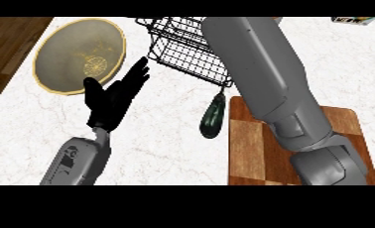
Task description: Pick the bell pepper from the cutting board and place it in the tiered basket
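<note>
Nearest me, toward the counter's left edge, the left hand rests open, fingers straight and pointing up. On the near right lies the checkered cutting board, with a long dark green vegetable just off its left edge. No bell pepper shows on the board's visible part. The right forearm slants across the board to the black wire tiered basket at the far edge. The right hand is out of sight, so I cannot tell how its fingers stand, and I'd guess the pepper is with it. To finish well, it should release low inside a tier, clear of the wires. A gold-rimmed plate sits far left.
</note>
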`<action>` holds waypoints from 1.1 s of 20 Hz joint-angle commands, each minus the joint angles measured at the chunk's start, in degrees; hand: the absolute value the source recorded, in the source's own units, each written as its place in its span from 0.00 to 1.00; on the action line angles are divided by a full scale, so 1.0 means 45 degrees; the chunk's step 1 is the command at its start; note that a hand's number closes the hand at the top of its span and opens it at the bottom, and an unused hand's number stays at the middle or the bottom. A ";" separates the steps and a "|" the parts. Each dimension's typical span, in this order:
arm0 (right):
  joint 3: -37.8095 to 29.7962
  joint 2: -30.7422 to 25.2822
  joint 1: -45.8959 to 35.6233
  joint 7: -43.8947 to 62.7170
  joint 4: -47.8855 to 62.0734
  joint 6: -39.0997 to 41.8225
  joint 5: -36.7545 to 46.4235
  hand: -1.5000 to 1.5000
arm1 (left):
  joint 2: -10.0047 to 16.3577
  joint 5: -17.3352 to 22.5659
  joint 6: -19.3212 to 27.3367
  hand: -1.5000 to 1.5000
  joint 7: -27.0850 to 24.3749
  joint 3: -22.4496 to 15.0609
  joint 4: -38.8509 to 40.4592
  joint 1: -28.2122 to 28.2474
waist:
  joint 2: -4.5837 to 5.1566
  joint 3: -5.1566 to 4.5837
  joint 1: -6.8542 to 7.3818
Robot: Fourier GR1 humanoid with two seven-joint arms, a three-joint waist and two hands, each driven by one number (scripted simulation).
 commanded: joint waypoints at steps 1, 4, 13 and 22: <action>0.0385 0.0033 -0.0854 -0.0820 0.1375 -0.2100 -0.0645 0.00 | -0.0255 -0.0224 0.0203 0.50 -0.0064 -0.0072 0.0334 -0.0304 | 0.0034 -0.0019 0.0094; 0.0347 0.0033 -0.1449 -0.0822 0.2098 -0.3462 0.0057 0.00 | 0.0019 0.0155 -0.0205 0.50 -0.0289 0.0325 0.0534 -0.0106 | -0.0021 -0.0037 -0.0164; -0.0959 0.0031 -0.1721 0.1116 0.3096 -0.6336 0.0966 0.00 | 0.0545 0.0220 0.0048 0.50 0.0123 0.0899 -0.0207 0.0605 | -0.0448 0.0001 -0.1201; 0.1646 0.0033 0.1629 0.2515 -0.2038 -0.2721 0.0499 0.00 | 0.0333 -0.0049 0.0591 0.50 -0.0439 0.1211 -0.0075 0.1717 | -0.0918 0.0033 -0.2392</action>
